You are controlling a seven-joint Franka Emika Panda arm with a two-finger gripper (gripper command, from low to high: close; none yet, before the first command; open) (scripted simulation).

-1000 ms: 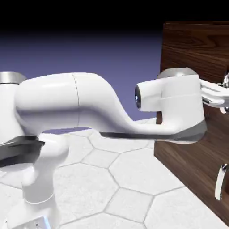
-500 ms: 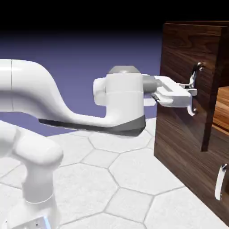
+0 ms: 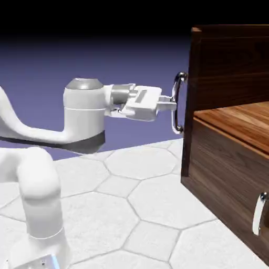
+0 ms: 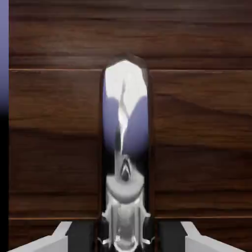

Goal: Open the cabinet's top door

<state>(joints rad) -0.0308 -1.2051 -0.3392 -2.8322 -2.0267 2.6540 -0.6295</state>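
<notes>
The dark walnut cabinet (image 3: pixel 226 173) fills the exterior view's right. Its top door (image 3: pixel 193 73) stands swung out toward the arm, nearly edge-on, and lighter orange-brown wood (image 3: pixel 239 121) shows inside. My gripper (image 3: pixel 171 100) reaches level from the left and is shut on the top door's curved silver handle (image 3: pixel 178 102). In the hand view the handle (image 4: pixel 125 113) rises upright and large from between my fingertips, against the door's dark grain (image 4: pixel 49 123); my gripper (image 4: pixel 125 238) sits at the bottom edge.
The lower door (image 3: pixel 220 178) is closed, its own silver handle (image 3: pixel 257 213) at the exterior view's right edge. The white arm (image 3: pixel 84 113) stretches across from the left over the pale hexagon-tiled floor (image 3: pixel 131 210).
Over the last second my hand has drawn back to the left with the handle in its grip. The top door has swung out from closed, uncovering the lighter wood inside.
</notes>
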